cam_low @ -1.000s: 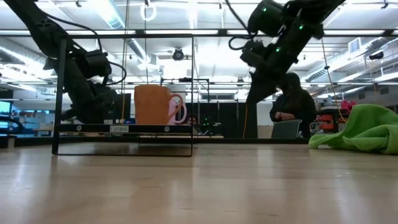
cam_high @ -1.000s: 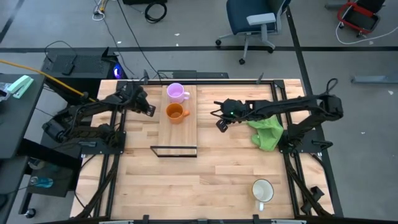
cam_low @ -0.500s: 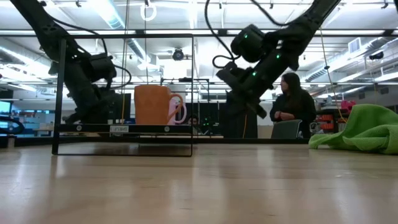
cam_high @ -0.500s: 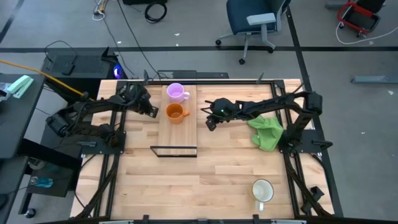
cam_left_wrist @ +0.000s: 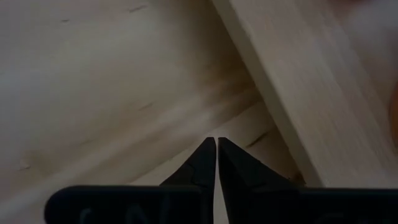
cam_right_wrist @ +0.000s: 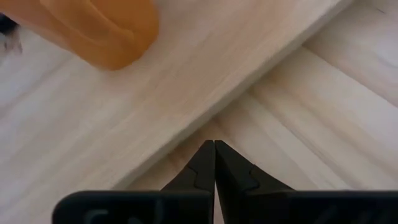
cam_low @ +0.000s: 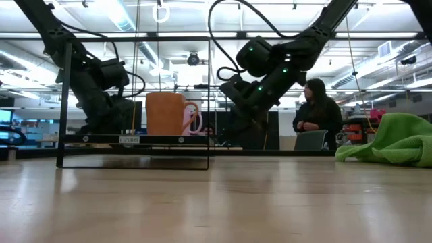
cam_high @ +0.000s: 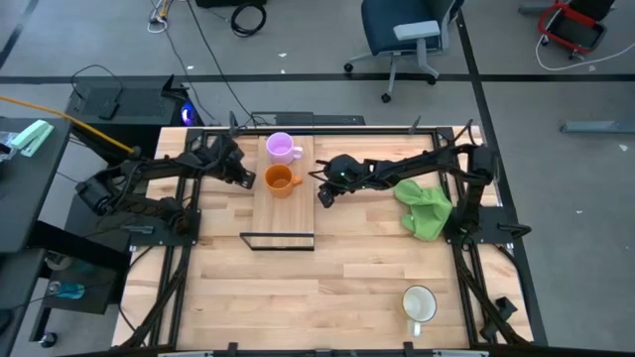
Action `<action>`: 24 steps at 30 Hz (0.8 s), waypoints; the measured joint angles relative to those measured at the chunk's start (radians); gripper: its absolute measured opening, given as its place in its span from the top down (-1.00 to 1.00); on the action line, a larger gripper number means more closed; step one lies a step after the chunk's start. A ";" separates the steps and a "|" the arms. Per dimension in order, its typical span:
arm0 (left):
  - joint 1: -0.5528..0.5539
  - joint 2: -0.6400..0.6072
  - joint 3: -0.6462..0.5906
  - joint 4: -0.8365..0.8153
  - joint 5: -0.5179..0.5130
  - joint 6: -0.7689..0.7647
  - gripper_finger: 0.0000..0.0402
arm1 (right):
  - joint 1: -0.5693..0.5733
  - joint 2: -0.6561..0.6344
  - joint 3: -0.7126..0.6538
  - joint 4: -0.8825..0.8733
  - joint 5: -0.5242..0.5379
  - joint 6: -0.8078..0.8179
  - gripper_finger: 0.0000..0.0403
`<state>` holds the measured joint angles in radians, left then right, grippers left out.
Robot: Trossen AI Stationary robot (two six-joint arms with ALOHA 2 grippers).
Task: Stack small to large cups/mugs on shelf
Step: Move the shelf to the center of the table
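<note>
Light purple mug [cam_high: 281, 148] and orange mug [cam_high: 280, 179] set side by side on the shelf [cam_high: 288, 213], toward the tabletop's far edge, not yet nested. White mug [cam_high: 420, 302] well apart near the near right corner, presumably last to fetch. Left gripper [cam_high: 241, 177] pinched narrow, empty, just beside the shelf's left edge. Right gripper [cam_high: 324, 197] likewise pinched, empty, just beside its right edge, flanking the orange mug, probably for a coming grasp. Green cloth [cam_high: 425, 209] toward the right edge.
</note>
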<state>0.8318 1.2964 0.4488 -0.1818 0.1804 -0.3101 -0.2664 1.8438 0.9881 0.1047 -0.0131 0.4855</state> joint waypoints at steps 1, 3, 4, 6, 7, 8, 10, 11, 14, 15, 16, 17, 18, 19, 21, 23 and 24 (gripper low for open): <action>-0.007 0.000 0.000 0.002 0.000 -0.001 0.86 | 0.000 0.007 0.006 -0.001 -0.003 -0.005 0.95; -0.023 0.000 0.000 0.002 0.000 -0.013 0.85 | 0.000 0.013 0.012 -0.001 -0.012 -0.008 0.96; -0.030 0.000 0.000 0.005 0.001 -0.019 0.86 | 0.000 0.013 0.012 -0.003 -0.014 -0.008 0.96; -0.042 0.000 0.000 0.016 0.001 -0.020 0.87 | 0.000 0.016 0.013 0.000 -0.015 -0.008 0.97; -0.047 0.000 0.000 0.019 0.001 -0.020 0.87 | 0.000 0.017 0.013 -0.004 -0.015 -0.007 0.97; -0.051 0.000 0.000 0.020 0.001 -0.021 0.88 | 0.000 0.020 0.013 -0.001 -0.015 -0.007 0.97; -0.059 0.000 0.000 0.022 0.001 -0.026 0.88 | 0.000 0.028 0.013 0.004 -0.018 -0.001 0.97; -0.063 0.000 0.000 0.023 0.001 -0.029 0.88 | 0.000 0.034 0.013 0.002 -0.022 0.008 0.97; -0.073 0.000 0.000 0.023 0.001 -0.041 0.87 | 0.001 0.059 0.013 0.018 -0.029 0.009 0.97; -0.077 0.000 0.000 0.024 0.001 -0.042 0.86 | 0.001 0.063 0.013 0.028 -0.030 0.009 0.97; -0.081 0.000 0.000 0.026 0.001 -0.046 0.85 | 0.001 0.063 0.013 0.032 -0.030 0.009 0.97; -0.086 0.000 0.000 0.030 0.000 -0.046 0.85 | 0.003 0.062 0.013 0.042 -0.030 0.009 0.97; -0.088 0.000 0.000 0.036 0.001 -0.046 0.85 | 0.004 0.061 0.013 0.052 -0.030 0.009 0.97; -0.091 0.000 0.000 0.042 0.001 -0.046 0.84 | 0.005 0.056 0.013 0.051 -0.030 0.009 0.97; -0.097 0.000 0.000 0.050 0.000 -0.047 0.85 | 0.008 0.052 0.013 0.058 -0.030 0.008 0.97; -0.099 0.000 0.000 0.052 0.000 -0.047 0.86 | 0.008 0.052 0.013 0.054 -0.032 0.009 0.98; -0.101 0.000 0.000 0.052 0.000 -0.050 0.87 | 0.008 0.054 0.013 0.052 -0.033 0.009 0.98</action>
<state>0.7311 1.2968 0.4488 -0.1293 0.1802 -0.3601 -0.2584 1.8981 1.0016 0.1565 -0.0459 0.4942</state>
